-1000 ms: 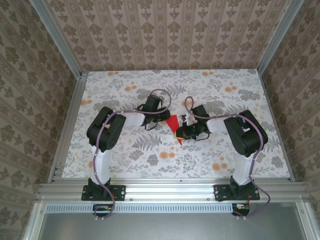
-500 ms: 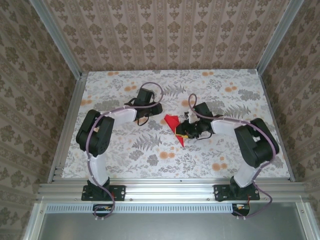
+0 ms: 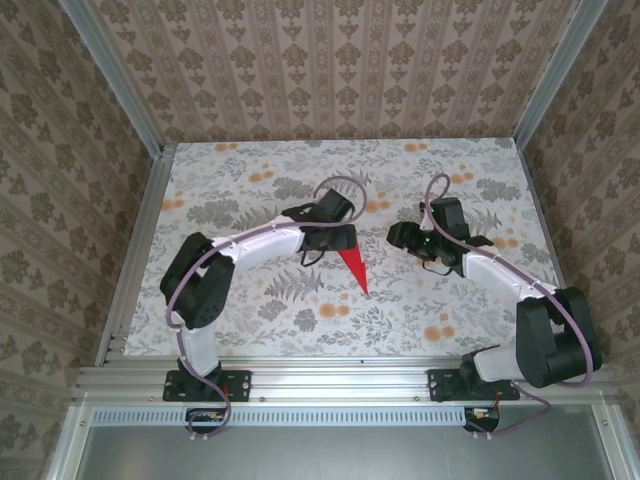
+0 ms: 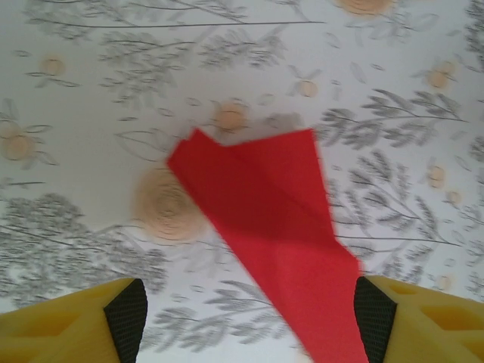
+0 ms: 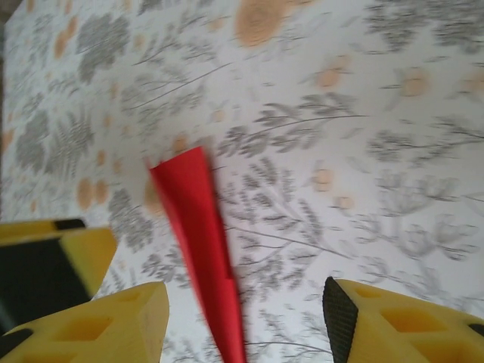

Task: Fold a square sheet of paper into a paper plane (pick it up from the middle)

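The red sheet of paper, folded into a slim pointed paper plane (image 3: 352,268), lies flat on the floral table with its tip toward the near edge. My left gripper (image 3: 338,243) hovers over its wide end, open. In the left wrist view the paper (image 4: 265,219) runs between the spread fingers (image 4: 125,318), close to the right one, with neither pad pressing it. My right gripper (image 3: 398,236) is open too and stands apart to the right of the paper. In the right wrist view the plane (image 5: 200,242) lies below and between that gripper's (image 5: 242,318) wide jaws.
The floral tablecloth (image 3: 450,300) covers the whole work surface. Aluminium rails (image 3: 140,250) and patterned walls close it in on three sides. Both arm bases sit at the near edge. A yellow and black finger (image 5: 45,265) shows at the left of the right wrist view.
Both grippers opened and let go of the red paper, which now lies on the table. The right arm pulled away to the right, and the left arm swung right over the paper.
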Available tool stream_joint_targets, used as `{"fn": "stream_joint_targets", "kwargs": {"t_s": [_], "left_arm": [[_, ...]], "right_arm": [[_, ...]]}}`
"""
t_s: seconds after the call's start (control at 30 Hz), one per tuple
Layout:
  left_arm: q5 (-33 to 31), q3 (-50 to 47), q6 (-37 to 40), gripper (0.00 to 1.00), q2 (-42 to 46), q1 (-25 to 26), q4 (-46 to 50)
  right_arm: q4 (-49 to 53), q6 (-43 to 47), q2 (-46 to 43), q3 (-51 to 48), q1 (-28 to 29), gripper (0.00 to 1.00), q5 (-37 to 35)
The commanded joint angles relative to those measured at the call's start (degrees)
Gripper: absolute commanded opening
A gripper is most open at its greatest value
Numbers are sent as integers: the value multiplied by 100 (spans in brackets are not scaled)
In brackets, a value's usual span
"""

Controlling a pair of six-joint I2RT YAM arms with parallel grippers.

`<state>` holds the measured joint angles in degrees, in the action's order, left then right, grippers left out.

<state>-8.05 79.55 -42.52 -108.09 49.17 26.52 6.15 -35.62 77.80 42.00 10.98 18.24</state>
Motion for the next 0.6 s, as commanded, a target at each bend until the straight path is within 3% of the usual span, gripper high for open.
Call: {"fn": "stream_joint_targets", "kwargs": {"t_s": [0.0,0.3,0.57], "left_arm": [[-736,623,-401,76,-379,329,1062],[-801,1574,-573,70,-1316,581,1617],[-724,1907,-416,51,-1637,572,1707]], "right_arm": [[-47,-196,-194,-291,-189,60,-367],[-441,-220,-359,-723,-426,76,-266],[-361,-182,-482,-739,-492,78,-295]]}}
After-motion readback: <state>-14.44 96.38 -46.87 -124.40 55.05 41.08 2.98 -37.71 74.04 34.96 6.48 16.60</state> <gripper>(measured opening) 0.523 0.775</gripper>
